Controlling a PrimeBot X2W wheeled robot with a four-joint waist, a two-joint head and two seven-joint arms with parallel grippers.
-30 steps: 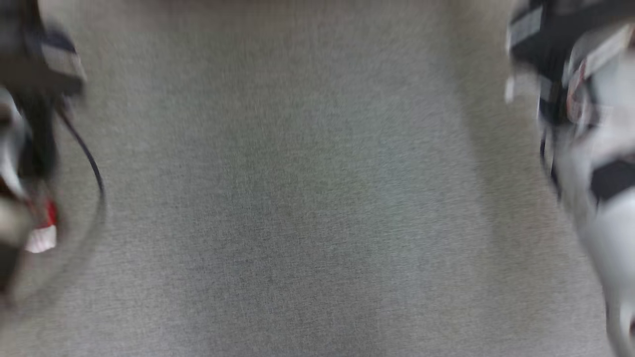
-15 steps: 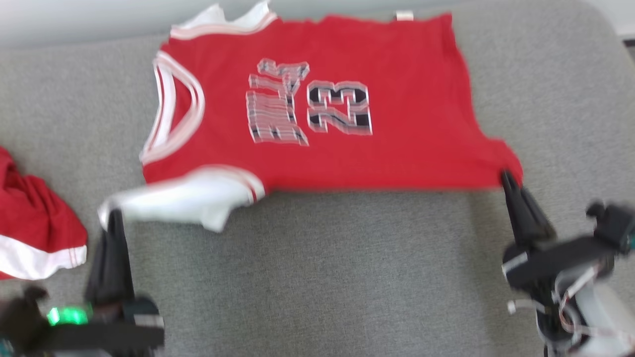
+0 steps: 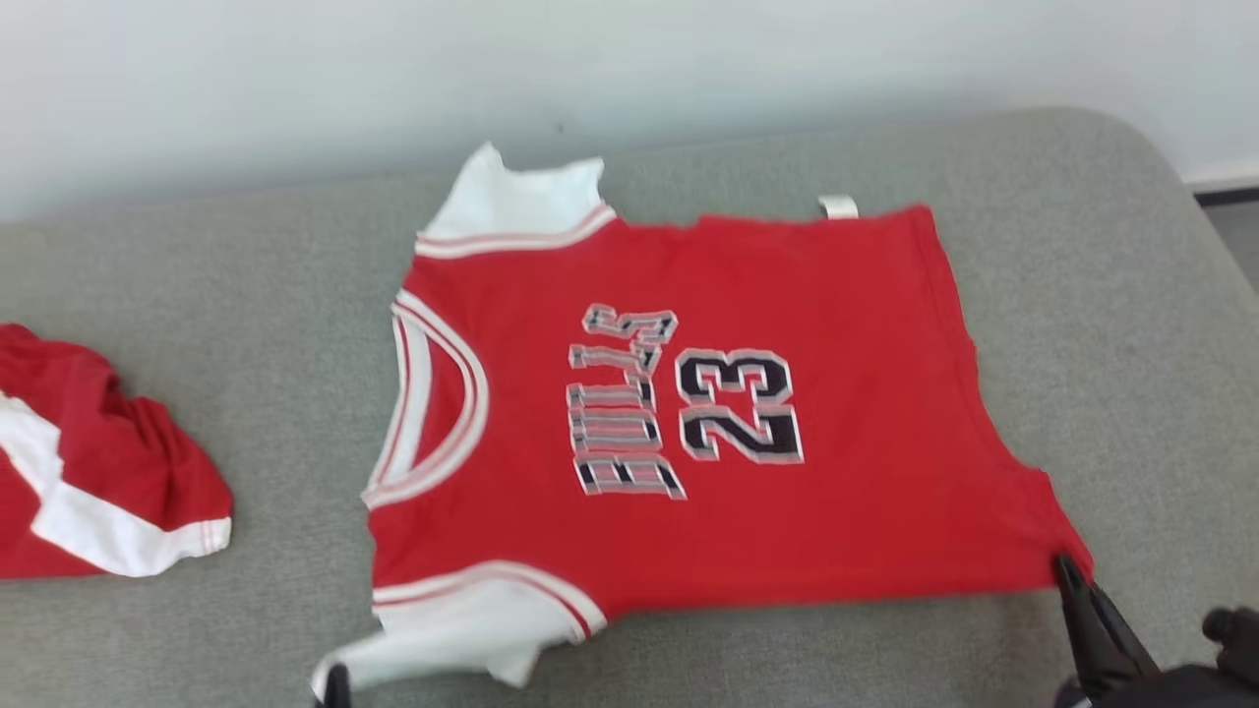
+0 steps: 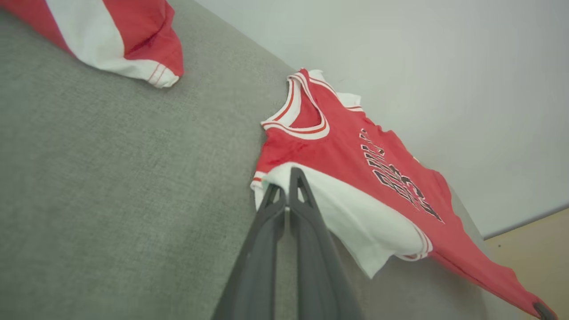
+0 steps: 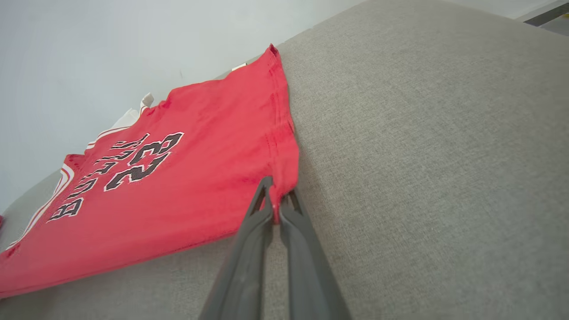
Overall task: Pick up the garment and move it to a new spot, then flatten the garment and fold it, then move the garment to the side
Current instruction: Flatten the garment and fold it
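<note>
The garment (image 3: pixel 689 413) is a red jersey with white sleeves and "23" on it, spread out on the grey couch cushion (image 3: pixel 246 324). My left gripper (image 4: pixel 286 186) is shut on the edge of its near white sleeve (image 4: pixel 351 213); in the head view that gripper (image 3: pixel 336 678) just shows at the bottom edge. Pinched in my right gripper (image 5: pixel 278 195) is the jersey's near hem corner, and the same gripper (image 3: pixel 1067 570) sits at the lower right of the head view. The cloth sags a little between the two grips.
A second red and white garment (image 3: pixel 89 492) lies crumpled at the cushion's left end. A pale wall (image 3: pixel 629 69) runs behind the couch. The cushion's rounded right end (image 3: pixel 1180 216) drops to the floor.
The head camera has swung up from the bare cushion to the jersey, so the whole picture has shifted. Both grippers now sit lower in view, still pinching the jersey's near edge.
</note>
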